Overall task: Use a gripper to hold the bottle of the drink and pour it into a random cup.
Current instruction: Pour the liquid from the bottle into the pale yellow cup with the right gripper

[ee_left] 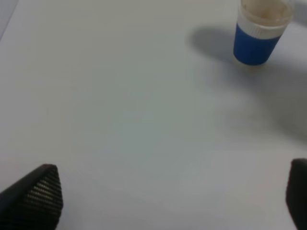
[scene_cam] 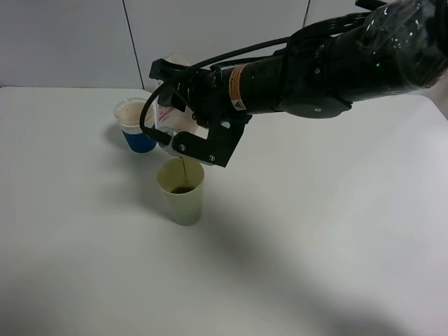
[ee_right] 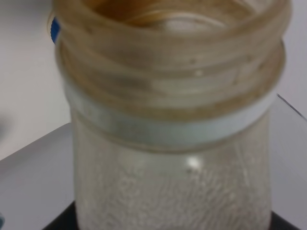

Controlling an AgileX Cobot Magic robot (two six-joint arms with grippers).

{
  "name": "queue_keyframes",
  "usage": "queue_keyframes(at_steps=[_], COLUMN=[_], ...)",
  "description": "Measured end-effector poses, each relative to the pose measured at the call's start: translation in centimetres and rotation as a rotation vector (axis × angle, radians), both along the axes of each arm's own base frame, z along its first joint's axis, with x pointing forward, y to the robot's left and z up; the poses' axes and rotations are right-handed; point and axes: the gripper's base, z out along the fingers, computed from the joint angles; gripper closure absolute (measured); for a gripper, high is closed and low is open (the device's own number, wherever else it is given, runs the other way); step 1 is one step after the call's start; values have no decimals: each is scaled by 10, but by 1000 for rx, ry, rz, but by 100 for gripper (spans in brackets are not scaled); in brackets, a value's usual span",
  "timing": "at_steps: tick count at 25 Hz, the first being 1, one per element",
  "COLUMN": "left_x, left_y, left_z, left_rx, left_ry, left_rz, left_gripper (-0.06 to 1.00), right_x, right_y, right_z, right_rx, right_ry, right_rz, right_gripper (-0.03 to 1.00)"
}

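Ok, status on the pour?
Right tool shut on bottle, tipped. Drink streaming into yellow cup. Left tool open, empty. Blue cup apart, not in the way.

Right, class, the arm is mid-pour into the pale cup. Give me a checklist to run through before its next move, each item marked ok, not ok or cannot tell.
1. Grip: the right gripper is shut on the small translucent plastic bottle, which is tilted to pour: ok.
2. Aim: the thin dark stream falls inside the pale yellow-green plastic tumbler: ok.
3. Level: the dark liquid sits low, well below the rim: ok.
4. Spills: none visible on the white table around the tumbler: ok.
5. Drink left in the bottle: cannot tell.
6. Surroundings: the blue cup with white rim stands apart from the tumbler; the left gripper is open and empty: ok.
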Motion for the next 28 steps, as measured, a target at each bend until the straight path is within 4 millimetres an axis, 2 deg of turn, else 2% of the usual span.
queue_keyframes(at_steps=[6, 28], left_x=[0, 0], left_y=[0, 0], left_z=[0, 0], left_rx=[0, 0], left_ry=[0, 0], left_rz=[0, 0], left_gripper=[2, 2], right_x=[0, 1], right_y=[0, -2], right_z=[0, -2], right_rx=[94, 646], right_ry=[127, 903], right_rz=[-85, -619], right_gripper=[59, 59])
